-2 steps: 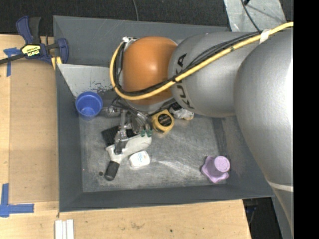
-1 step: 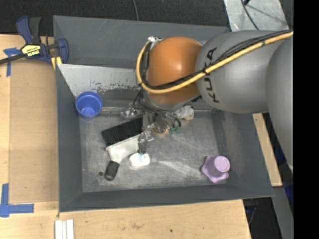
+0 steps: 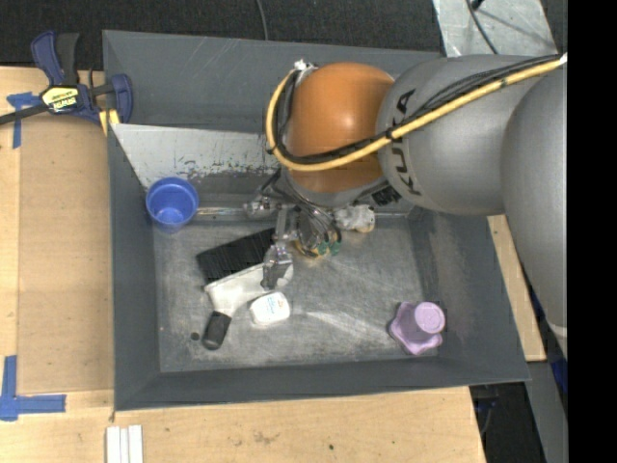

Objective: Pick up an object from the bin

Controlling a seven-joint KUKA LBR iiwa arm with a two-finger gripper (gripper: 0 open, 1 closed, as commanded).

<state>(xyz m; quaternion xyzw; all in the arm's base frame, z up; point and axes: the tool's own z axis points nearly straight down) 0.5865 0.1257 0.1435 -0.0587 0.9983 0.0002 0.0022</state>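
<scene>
My gripper [image 3: 277, 266] hangs under the orange dome, left of the bin's middle, its fingers pointing down. One finger tip rests at the right end of a flat white piece [image 3: 234, 288]. A black brush-like block [image 3: 237, 253] lies just to the left of the fingers. A small white round container [image 3: 270, 308] with a blue label lies directly below them. Nothing is visibly held between the fingers.
A blue cup [image 3: 172, 202] stands in the bin's back left corner. A small black cylinder [image 3: 215, 330] lies near the front left wall. A purple lidded piece [image 3: 418, 325] sits at the front right. The arm covers the bin's back right.
</scene>
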